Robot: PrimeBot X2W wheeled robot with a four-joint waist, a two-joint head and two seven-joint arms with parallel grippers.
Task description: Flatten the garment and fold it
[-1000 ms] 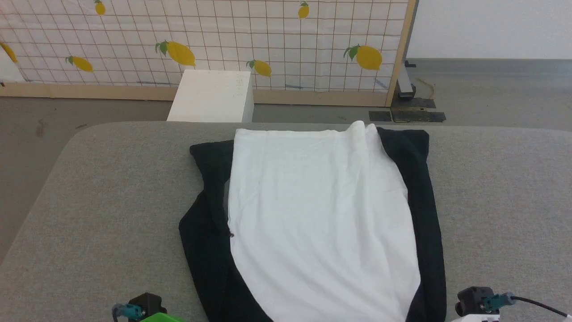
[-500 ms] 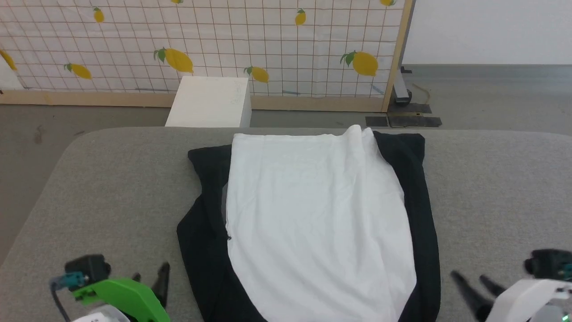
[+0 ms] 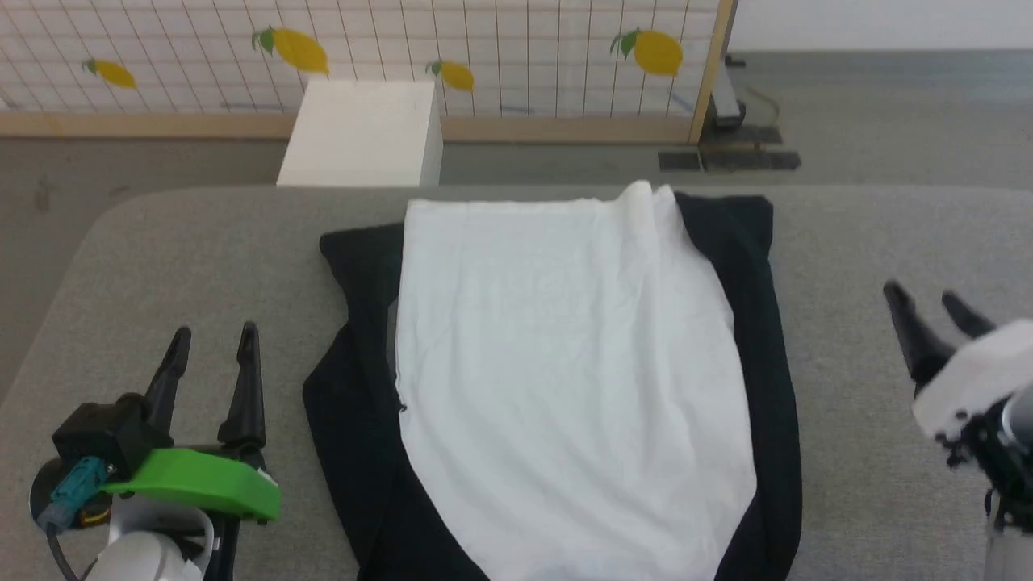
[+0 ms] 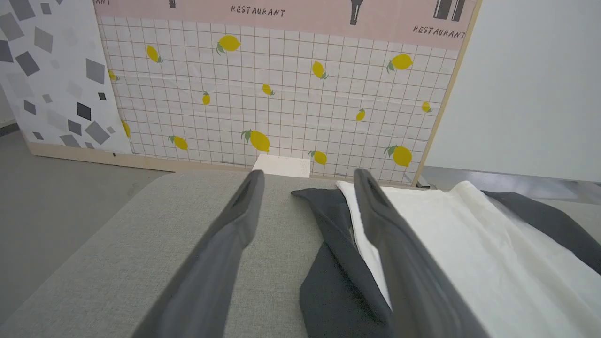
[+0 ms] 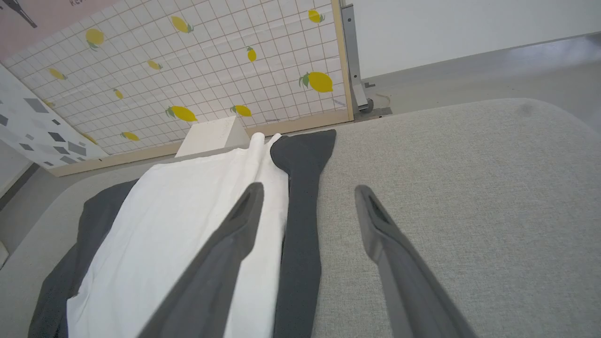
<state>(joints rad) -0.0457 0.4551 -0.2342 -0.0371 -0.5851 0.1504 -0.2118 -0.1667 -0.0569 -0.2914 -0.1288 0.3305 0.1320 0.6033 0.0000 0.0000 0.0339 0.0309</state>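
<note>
Grey table [image 3: 161, 242]; garment [image 3: 565, 363] spread flat; left gripper [image 3: 216, 329], right gripper [image 3: 919, 292] risen alongside, released

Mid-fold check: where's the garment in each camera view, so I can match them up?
Head view: garment centre, running from near the grey table's far edge to the picture's bottom.
Left wrist view: garment right half, partly behind one finger.
Right wrist view: garment left half, partly behind one finger.
Shared landmark: white box beyond the table's far edge.
</note>
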